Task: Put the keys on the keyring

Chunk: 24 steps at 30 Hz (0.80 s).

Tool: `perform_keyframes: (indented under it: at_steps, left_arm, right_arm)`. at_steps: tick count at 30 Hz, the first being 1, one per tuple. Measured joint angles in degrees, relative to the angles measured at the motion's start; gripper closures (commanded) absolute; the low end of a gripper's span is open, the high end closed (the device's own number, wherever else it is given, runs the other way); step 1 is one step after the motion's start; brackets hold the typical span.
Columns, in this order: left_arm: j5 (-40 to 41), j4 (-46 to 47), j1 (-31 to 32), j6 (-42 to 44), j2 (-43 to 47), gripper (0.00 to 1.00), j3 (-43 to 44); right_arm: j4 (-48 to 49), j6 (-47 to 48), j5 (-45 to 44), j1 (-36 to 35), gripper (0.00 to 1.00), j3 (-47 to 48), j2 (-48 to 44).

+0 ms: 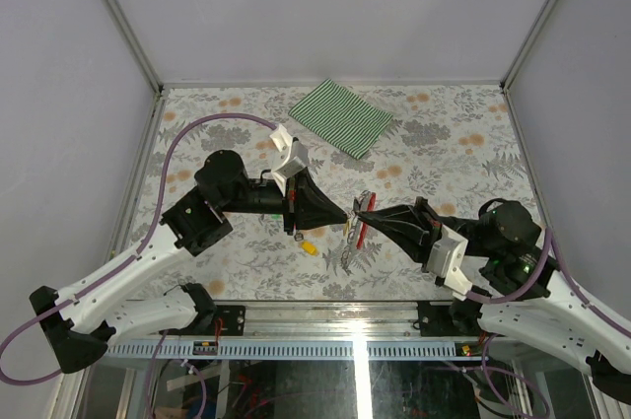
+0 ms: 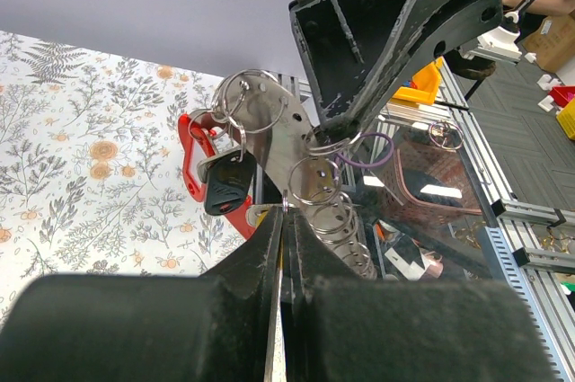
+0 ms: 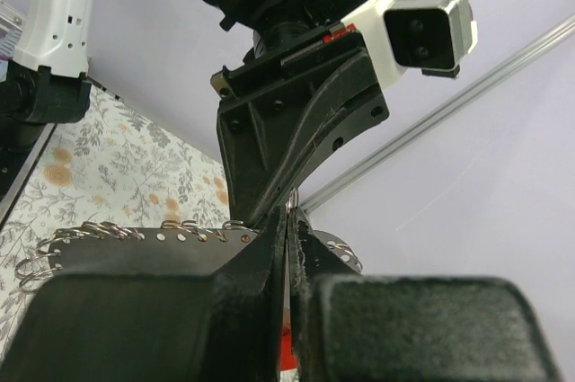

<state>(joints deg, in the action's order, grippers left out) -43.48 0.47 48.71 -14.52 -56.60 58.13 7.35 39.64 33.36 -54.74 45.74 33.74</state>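
Cloth (image 1: 341, 116) upper ctr on table (image 1: 444, 148); keyring (image 1: 361, 232) frame ctr btw left gripper (image 1: 346, 219) & right gripper (image 1: 368, 214); one key (image 1: 310, 247) just lower-left.

top: overhead, far, whole table (image 1: 444, 133) | wrists: close, facing each other | shared: keyring (image 1: 361, 230)

R end effector (image 3: 287, 225) clamped on ringed metal strip (image 3: 135, 236).

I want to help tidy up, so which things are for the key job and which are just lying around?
For the job:
- keyring, a grey metal strip with metal rings, pinched between the left end effector and the right end effector
- yellow key, on the table

Just lying about:
- green striped cloth, at the far side
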Motion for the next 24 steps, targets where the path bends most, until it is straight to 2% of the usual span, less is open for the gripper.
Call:
perform_keyframes:
  at_steps: [24]
  left_arm:
    - [0.0,0.0,0.0,0.0,0.1,1.0,0.0]
  right_arm:
    - [-5.8,5.9,-2.9,0.0,1.0,-0.3,0.8]
